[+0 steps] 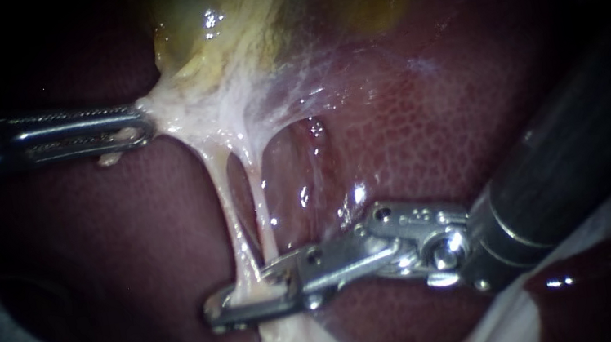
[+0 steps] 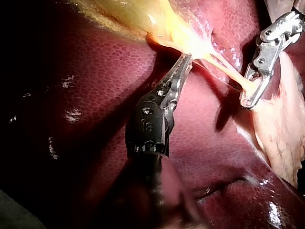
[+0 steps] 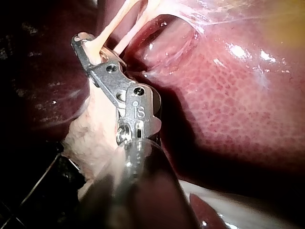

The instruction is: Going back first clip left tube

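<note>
Our left instrument (image 1: 142, 124) comes in from 9 o'clock in the endoscope view. Its jaws are pressed together on a tag of white tissue (image 1: 176, 114), at the 7 o'clock end of the yellow gallbladder (image 1: 229, 10), and hold it taut. The left wrist view agrees: the left instrument's (image 2: 186, 61) jaws are closed on the pale strand where it leaves the gallbladder.

From that white tissue two pale tubes run down toward 6 o'clock over the dark red liver (image 1: 414, 128). The left tube (image 1: 227, 209) and the right tube (image 1: 263, 211) lie just beside each other with a narrow slit between them.

Our right instrument (image 1: 221, 307) enters from between 2 and 3 o'clock, and its dark shaft crosses the liver. Its jaws lie almost level and point to 9 o'clock. They stand only a sliver apart and pinch the left tube near its lower end, one jaw on each side, with pale tissue filling the gap. The right tube ends against the upper jaw.

In the right wrist view the right instrument (image 3: 82, 44) has the left tube (image 3: 112, 24) between its jaws. From there the tube stretches ahead of them. We can make out no clip.
</note>
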Available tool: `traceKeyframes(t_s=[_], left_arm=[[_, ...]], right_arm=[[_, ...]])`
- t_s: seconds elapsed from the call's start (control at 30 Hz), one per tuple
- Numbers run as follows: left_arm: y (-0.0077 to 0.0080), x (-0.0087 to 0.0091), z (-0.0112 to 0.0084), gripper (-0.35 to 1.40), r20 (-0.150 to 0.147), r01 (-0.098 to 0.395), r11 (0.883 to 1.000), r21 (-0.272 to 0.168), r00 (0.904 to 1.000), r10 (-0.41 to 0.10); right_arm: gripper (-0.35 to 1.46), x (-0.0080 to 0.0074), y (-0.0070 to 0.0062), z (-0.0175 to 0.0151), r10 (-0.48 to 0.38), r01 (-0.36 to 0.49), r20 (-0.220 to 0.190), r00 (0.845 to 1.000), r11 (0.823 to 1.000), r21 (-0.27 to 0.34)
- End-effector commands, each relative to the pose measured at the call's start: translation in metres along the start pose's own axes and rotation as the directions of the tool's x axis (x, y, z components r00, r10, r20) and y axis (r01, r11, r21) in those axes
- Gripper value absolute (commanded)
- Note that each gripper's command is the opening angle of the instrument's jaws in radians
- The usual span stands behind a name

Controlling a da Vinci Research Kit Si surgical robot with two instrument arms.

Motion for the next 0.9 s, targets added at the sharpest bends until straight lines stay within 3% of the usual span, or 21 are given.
traceKeyframes(t_s=[0.03, 0.07, 0.2, 0.3, 0.47, 0.57, 0.67, 0.9], left_arm=[[0.0000, 0.0000, 0.0000, -0.35, 0.000, 0.000, 1.000, 0.000, 1.0000, 0.000], [0.0000, 0.0000, 0.0000, -0.35, 0.000, 0.000, 1.000, 0.000, 1.0000, 0.000], [0.0000, 0.0000, 0.0000, -0.35, 0.000, 0.001, 1.000, 0.001, 1.0000, -0.001], [0.0001, 0.0000, 0.0000, -0.35, 0.000, 0.001, 1.000, 0.001, 1.0000, -0.001], [0.0001, 0.0000, 0.0001, -0.35, -0.001, 0.000, 1.000, 0.001, 1.0000, 0.000], [0.0001, 0.0000, 0.0001, -0.35, -0.001, 0.001, 1.000, 0.001, 1.0000, -0.001], [0.0001, 0.0000, 0.0001, -0.35, -0.001, 0.001, 1.000, 0.001, 1.0000, -0.001], [0.0001, 0.0000, 0.0001, -0.35, -0.001, 0.000, 1.000, 0.001, 1.0000, 0.000]], right_arm=[[-0.35, 0.0000, 0.0000, 0.0001, 0.000, 0.000, 0.000, 1.000, 1.000, 0.000], [-0.32, 0.0000, 0.0001, 0.0001, 0.005, -0.005, -0.001, 1.000, 1.000, -0.003], [0.23, 0.0000, 0.0010, 0.0004, -0.048, 0.047, -0.012, 0.999, 0.998, -0.050], [0.38, 0.0001, 0.0021, 0.0003, -0.070, 0.065, -0.033, 0.997, 0.991, -0.118], [0.45, 0.0003, 0.0035, -0.0006, -0.116, 0.106, -0.038, 0.993, 0.973, -0.205], [0.48, 0.0005, 0.0041, -0.0013, -0.116, 0.108, -0.014, 0.993, 0.957, -0.270], [0.49, 0.0006, 0.0041, -0.0020, -0.111, 0.105, -0.002, 0.994, 0.946, -0.306], [0.50, 0.0003, 0.0032, -0.0043, -0.104, 0.099, 0.001, 0.995, 0.940, -0.326]])
